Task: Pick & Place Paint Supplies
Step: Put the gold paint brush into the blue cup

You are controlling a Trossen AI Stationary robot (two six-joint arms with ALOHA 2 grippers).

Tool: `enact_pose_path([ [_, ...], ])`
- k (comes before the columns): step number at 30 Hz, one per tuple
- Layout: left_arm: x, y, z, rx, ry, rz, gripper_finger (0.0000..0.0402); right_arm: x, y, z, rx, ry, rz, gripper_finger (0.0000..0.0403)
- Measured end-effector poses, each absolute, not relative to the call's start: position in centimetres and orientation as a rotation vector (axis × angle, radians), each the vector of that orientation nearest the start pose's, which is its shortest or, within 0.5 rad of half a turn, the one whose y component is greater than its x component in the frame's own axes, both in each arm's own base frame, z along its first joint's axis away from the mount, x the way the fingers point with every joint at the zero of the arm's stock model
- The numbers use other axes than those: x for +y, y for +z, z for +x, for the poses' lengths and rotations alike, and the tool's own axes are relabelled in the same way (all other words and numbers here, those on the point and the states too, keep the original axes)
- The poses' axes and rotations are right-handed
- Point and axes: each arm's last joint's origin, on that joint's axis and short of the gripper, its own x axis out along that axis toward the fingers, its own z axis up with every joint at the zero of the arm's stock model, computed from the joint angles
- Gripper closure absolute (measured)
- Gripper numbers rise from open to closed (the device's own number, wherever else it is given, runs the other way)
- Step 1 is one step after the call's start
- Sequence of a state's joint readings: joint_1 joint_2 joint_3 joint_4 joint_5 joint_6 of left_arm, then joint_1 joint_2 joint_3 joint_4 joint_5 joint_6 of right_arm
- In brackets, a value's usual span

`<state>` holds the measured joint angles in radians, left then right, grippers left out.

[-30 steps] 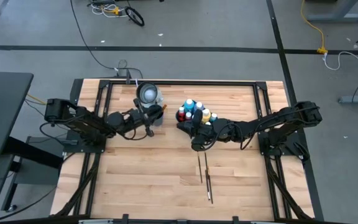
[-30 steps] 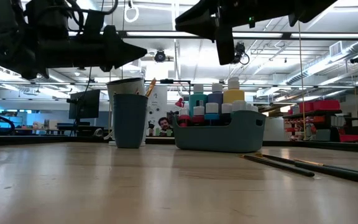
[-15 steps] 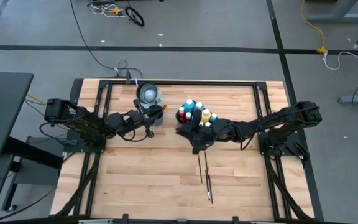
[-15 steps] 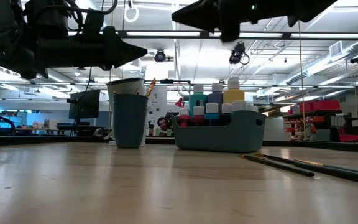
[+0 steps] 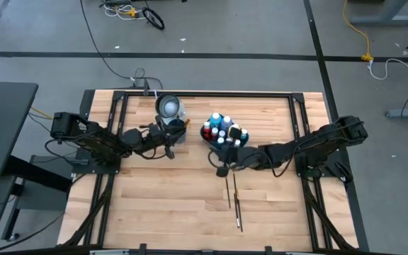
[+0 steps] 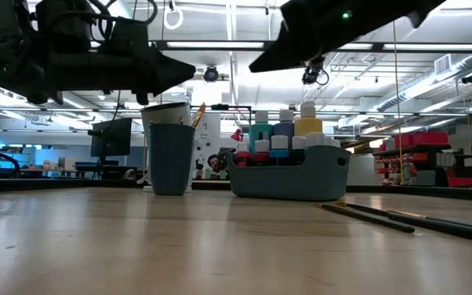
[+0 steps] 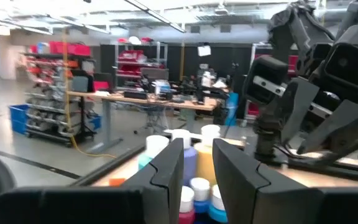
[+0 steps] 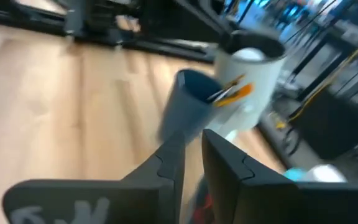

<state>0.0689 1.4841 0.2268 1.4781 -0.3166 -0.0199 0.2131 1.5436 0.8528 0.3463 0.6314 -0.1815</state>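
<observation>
Claws (image 8: pixel 191 165) nearly shut — empty

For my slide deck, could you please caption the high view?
Both arms hover above the table: left gripper by the blue cup, right gripper beside the bottle-filled tray.

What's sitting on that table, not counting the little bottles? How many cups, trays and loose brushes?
Cups: 2, a white cup and a dark blue cup
Trays: 1, the teal tray
Loose brushes lying on the wood: 3
Total: 6
</observation>
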Motion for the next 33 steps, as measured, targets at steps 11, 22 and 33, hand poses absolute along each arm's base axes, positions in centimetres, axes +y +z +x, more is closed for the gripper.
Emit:
enact_pose_path([
  [11, 2.2, 16.6, 22.4, -0.168, 0.295, -0.156, 0.0322, 10.3, 21.5, 29.7, 0.447, -0.352, -0.253, 0.0373],
  [22, 2.2, 16.6, 22.3, -0.170, 0.310, -0.157, 0.0335, 12.4, 20.2, 28.4, 0.626, -0.076, 0.081, 0.0355],
  [33, 2.4, 16.6, 22.3, -0.182, 0.378, -0.193, 0.0335, 8.6, 17.4, 26.3, 1.099, -0.179, 0.210, 0.0265],
])
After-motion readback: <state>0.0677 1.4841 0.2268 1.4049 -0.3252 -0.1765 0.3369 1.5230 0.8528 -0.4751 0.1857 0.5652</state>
